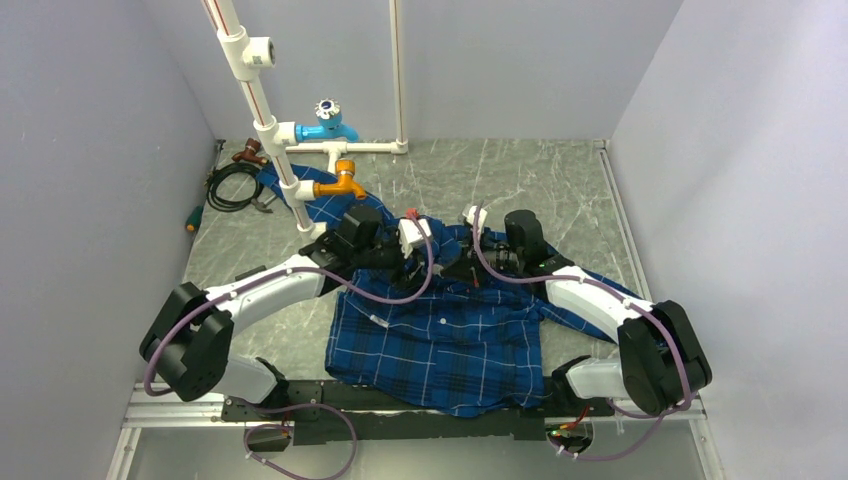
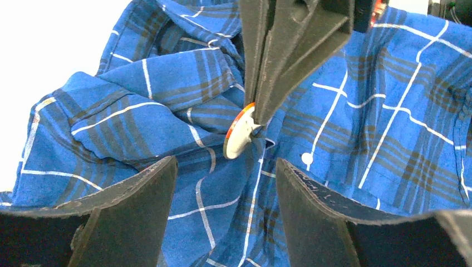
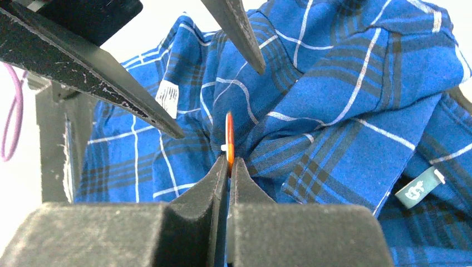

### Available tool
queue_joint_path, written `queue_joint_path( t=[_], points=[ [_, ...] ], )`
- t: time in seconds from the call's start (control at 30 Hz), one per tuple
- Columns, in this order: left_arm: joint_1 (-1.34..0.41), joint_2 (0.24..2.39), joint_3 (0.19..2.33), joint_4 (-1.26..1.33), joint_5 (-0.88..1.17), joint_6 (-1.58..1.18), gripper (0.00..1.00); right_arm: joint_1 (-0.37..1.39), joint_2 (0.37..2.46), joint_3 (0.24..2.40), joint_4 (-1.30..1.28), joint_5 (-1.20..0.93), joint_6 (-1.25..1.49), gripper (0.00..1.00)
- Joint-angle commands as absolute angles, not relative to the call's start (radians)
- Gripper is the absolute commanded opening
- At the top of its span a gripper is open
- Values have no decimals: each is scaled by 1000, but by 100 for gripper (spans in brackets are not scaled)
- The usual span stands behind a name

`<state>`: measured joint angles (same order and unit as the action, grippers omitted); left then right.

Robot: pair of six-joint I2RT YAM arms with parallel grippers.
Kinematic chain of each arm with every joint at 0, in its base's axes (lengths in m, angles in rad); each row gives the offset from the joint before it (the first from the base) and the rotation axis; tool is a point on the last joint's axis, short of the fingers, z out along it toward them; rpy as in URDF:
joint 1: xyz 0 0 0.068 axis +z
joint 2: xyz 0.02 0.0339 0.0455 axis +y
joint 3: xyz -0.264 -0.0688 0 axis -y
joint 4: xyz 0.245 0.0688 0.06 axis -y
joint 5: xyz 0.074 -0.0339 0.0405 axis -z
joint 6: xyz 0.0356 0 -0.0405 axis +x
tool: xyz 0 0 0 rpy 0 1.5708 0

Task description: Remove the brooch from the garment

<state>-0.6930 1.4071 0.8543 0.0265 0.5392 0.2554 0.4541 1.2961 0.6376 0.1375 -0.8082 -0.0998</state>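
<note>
White arms (image 1: pixel 265 292), purple cables (image 1: pixel 395 298), matte black hands (image 2: pixel 225 167).

Grey marbled table (image 1: pixel 560 190) carries the plaid garment (image 1: pixel 450 345) spread mid-table, hem at the near edge, one sleeve reaching the foot of the white pipe frame (image 1: pixel 268 130) far left, black cable coil (image 1: pixel 232 185) and green-handled tool (image 1: pixel 194 217) by the left wall.

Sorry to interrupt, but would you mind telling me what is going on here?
The right gripper is pinched shut on the edge of the small round orange-rimmed brooch, which sits against the blue plaid shirt, apparently not yet off it. The left gripper hangs open just beside it, gripping nothing.
</note>
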Motion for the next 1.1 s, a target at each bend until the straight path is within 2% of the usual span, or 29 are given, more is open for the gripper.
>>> queue_joint_path(
  t=[0.0,0.23,0.43,0.6,0.97,1.07],
  points=[
    [-687,1412,867,100,508,152,70,447,1272,625,229,-787,95,0],
    [-687,1460,914,93,565,151,57,439,1279,613,254,-791,135,0],
    [-687,1486,936,95,577,146,56,439,1273,603,278,-799,135,0],
    [-695,1503,956,86,596,156,50,439,1269,600,282,-810,114,0],
    [-700,1511,955,72,604,171,51,438,1267,596,303,-825,108,0],
    [-701,1515,956,76,594,164,48,439,1264,598,298,-837,91,0]
  ],
)
